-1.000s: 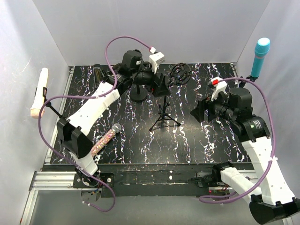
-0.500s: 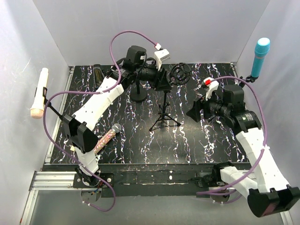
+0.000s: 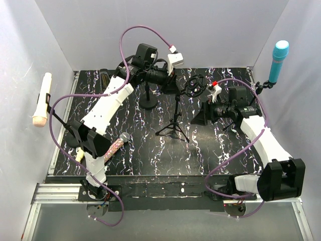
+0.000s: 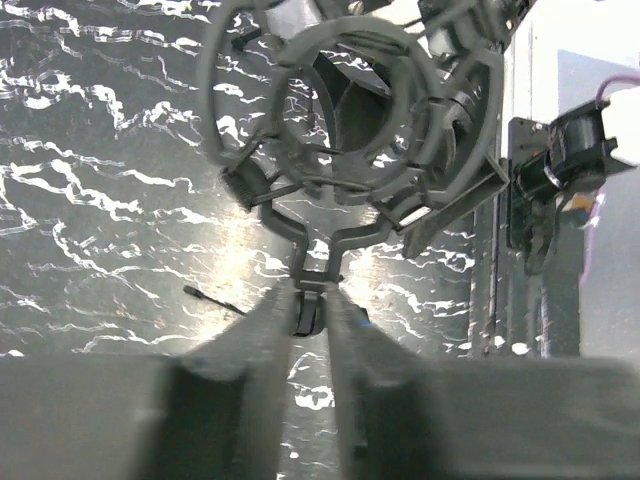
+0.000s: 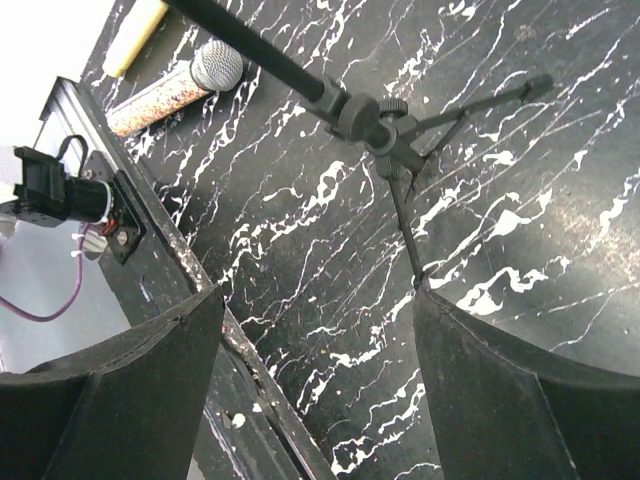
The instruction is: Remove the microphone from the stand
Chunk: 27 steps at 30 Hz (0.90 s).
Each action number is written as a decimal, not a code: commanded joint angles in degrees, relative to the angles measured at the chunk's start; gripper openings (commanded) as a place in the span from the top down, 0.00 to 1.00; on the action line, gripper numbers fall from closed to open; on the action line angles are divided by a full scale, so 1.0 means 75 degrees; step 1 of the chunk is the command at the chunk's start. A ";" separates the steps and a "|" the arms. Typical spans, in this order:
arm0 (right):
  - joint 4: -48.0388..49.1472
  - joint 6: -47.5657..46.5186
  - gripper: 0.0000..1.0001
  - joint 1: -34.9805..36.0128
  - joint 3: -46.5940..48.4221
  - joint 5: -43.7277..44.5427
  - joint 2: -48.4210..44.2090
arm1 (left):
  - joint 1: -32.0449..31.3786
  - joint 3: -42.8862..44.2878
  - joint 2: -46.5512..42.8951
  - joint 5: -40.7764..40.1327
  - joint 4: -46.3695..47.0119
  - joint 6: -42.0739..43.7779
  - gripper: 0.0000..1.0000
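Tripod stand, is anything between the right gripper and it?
Nothing visible does. The open right gripper faces the tripod stand directly, its leg hub in plain view ahead. The glittery microphone lies farther off, out of the path.

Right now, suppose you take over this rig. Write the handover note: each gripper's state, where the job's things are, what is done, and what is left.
Left gripper: shut on the stem under the shock mount, which sits atop the tripod stand.
Right gripper: open, empty, beside the stand.
Glitter microphone: lying on the table.
White microphone and teal microphone: clipped at the side walls.
Done: stem gripped.
Left: lift the mount off the stand. No microphone is visible inside it.
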 commanded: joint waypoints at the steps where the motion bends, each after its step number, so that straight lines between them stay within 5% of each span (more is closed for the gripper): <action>1: 0.0007 -0.0124 0.18 -0.0149 0.0765 -0.0601 0.0291 | 0.0118 0.0304 0.0018 -0.0045 0.0108 -0.0641 0.58; 3: -0.0193 -0.0451 0.18 -0.0220 0.0789 -0.0672 0.0280 | 0.0106 0.0235 -0.0064 -0.0057 0.0390 -0.0749 0.43; 9: 0.0169 -0.0499 0.18 -0.0302 0.0356 -0.0730 0.0069 | 0.0036 0.0584 0.0274 0.0434 0.0169 0.0245 0.41; 22: 0.0089 0.0849 0.22 -0.0325 0.0789 -0.1691 0.1170 | -0.0409 0.1301 0.0827 0.0471 -0.1402 0.1547 0.50; 27: 0.0053 0.0954 0.23 -0.0325 0.0730 -0.1949 0.1474 | -0.0444 0.1007 0.0604 0.0492 -0.0946 0.1419 0.73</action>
